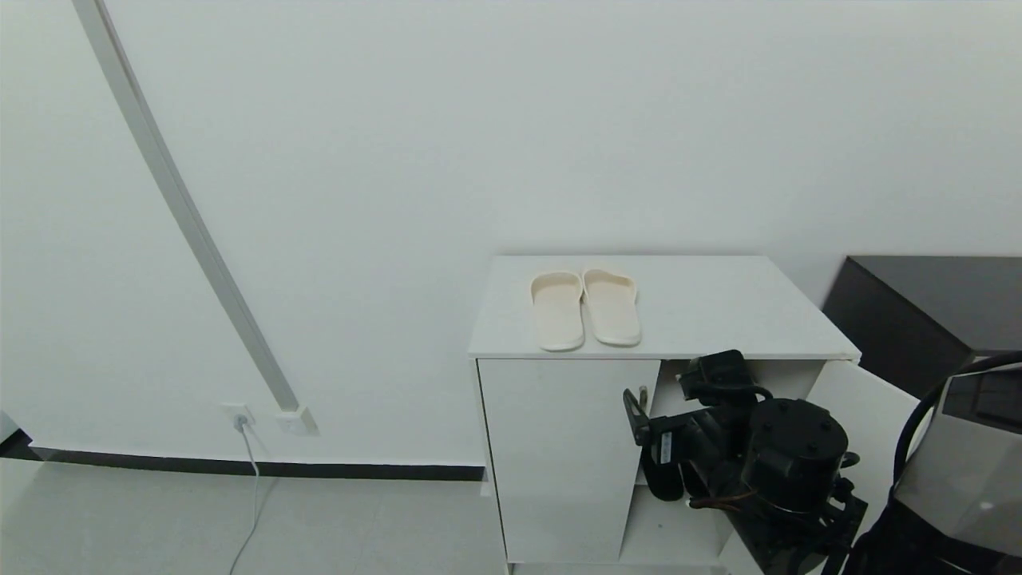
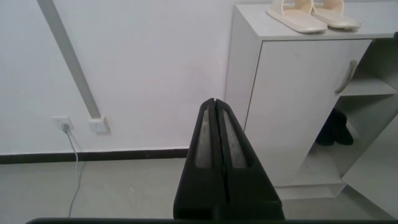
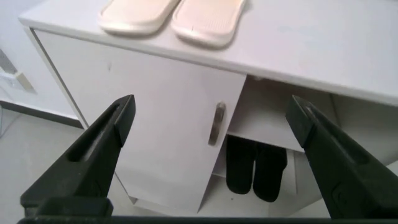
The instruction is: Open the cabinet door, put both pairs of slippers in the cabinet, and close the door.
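Cabinet [image 1: 718, 307] sits right of centre, low in the head view. Its right door [image 1: 870, 399] is swung open and the left door [image 1: 559, 455] is shut, with the handle [image 3: 216, 123] on its inner edge. The cream pair [image 1: 585, 308] lies side by side on the cabinet top, toward its left end. The black pair [image 3: 255, 165] is already inside, in the lower compartment under the shelf [image 3: 267, 134]. Right gripper [image 3: 211, 106] hangs in front of the cabinet, about where the shut door meets the open half, jaws spread wide with nothing between them. Left gripper [image 2: 214, 143] points at the wall beside the cabinet, jaws pressed together, empty. Socket [image 1: 237, 415] with a cable on the wall, lower left of the head view
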